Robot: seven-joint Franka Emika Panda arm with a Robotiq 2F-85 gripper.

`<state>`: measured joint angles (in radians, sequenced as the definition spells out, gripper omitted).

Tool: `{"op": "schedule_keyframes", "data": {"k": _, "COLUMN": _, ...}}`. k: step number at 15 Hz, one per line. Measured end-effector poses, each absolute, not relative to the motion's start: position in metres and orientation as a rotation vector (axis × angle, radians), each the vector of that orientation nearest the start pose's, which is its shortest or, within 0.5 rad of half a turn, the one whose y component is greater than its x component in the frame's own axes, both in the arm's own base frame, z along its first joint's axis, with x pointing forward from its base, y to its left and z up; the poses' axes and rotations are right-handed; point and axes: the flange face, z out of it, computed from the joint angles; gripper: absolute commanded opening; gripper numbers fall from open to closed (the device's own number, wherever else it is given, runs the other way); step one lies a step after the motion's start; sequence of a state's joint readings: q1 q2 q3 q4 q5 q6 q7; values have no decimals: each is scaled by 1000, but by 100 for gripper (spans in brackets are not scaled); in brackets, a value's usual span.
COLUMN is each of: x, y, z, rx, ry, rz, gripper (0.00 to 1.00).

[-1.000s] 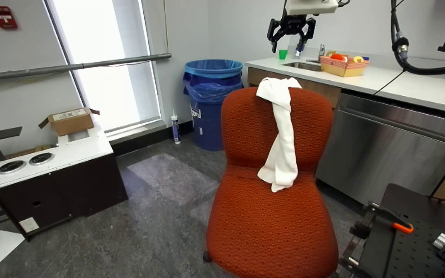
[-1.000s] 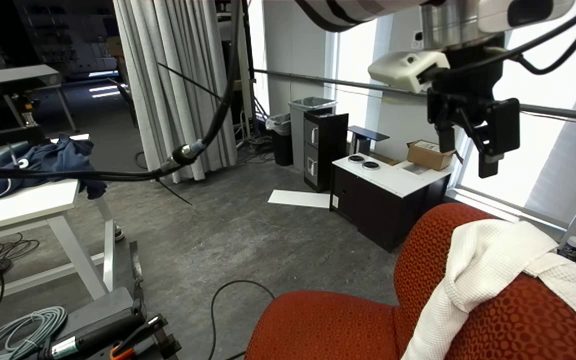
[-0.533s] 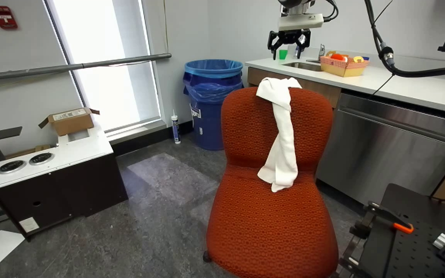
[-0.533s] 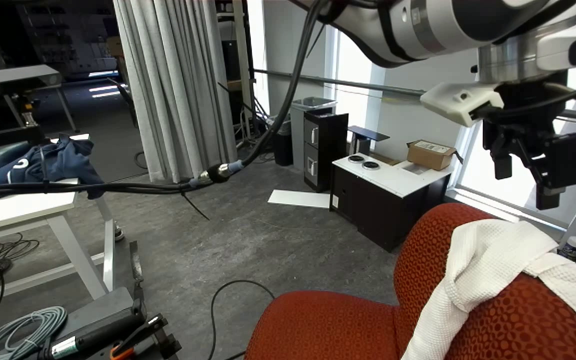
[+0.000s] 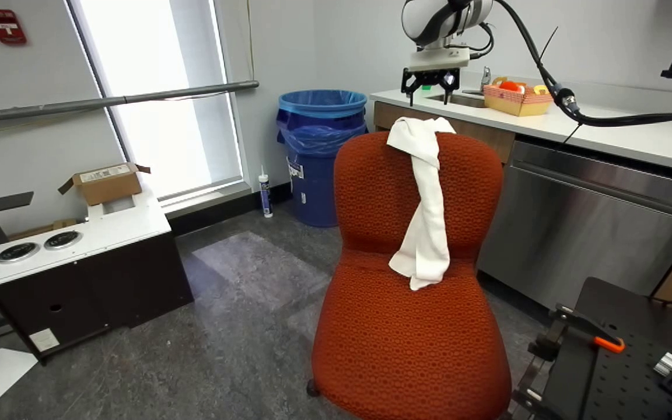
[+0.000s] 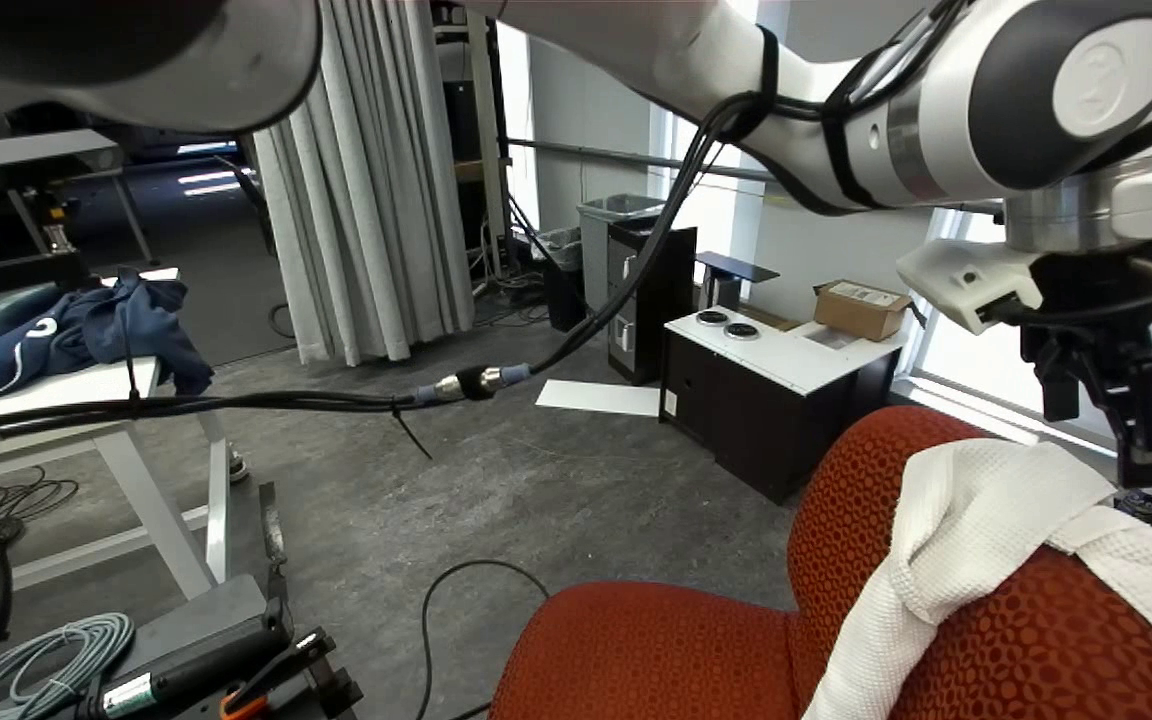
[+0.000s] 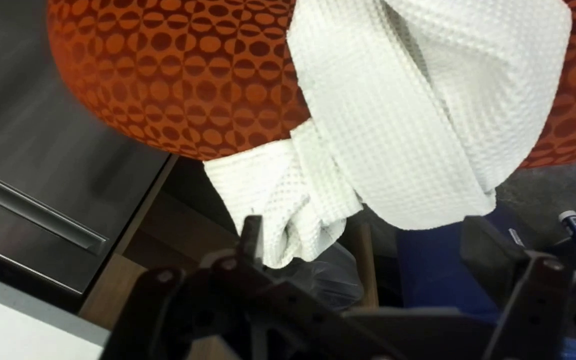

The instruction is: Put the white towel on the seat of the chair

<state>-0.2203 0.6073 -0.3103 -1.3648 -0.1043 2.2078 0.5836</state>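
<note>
Over the top edge of the backrest (image 5: 368, 186) of a rust-red office chair (image 5: 377, 280), a white waffle-weave towel (image 5: 431, 192) hangs twisted and limp. One end trails down the front to the rear of the padded seat (image 5: 409, 344), while a bunched portion sticks out past the back of the chair in the wrist view. Just above the towel, the Robotiq gripper (image 5: 429, 101) points downward, standing clear of it in an exterior view. Its two fingers (image 7: 488, 250) are spread wide with a bare gap between them; from the wrist camera, one of them overlaps the bunched portion only by line of sight. A white robot arm (image 6: 696, 50) extends overhead, black cables (image 6: 336, 401) slung beneath it. Beyond the chair stands a stainless-steel dishwasher (image 5: 592, 216), under a white countertop (image 5: 616, 137) that bears a checked basket (image 5: 508, 105). A blue barrel (image 5: 315, 201) lined with a bag (image 5: 318, 139) and an upright caulking tube (image 5: 265, 195) stand nearby. In both exterior views a cardboard box (image 5: 108, 185) rests on a white-topped cabinet (image 5: 102, 280) with two burners (image 5: 17, 252). Farther off, a navy garment (image 6: 96, 335) lies on a white table (image 6: 111, 382).
</note>
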Motion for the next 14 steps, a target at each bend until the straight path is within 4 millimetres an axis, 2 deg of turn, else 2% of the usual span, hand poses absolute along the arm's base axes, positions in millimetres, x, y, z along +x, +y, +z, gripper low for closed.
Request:
{"op": "schedule_keyframes", "data": {"k": 9, "x": 689, "y": -340, "z": 371, "rx": -2817, "ry": 1778, "rz": -478, "gripper": 100}}
{"op": "schedule_keyframes", "data": {"k": 14, "x": 694, "y": -340, "z": 353, "rx": -2784, "ry": 1835, "rz": -463, "gripper": 100}}
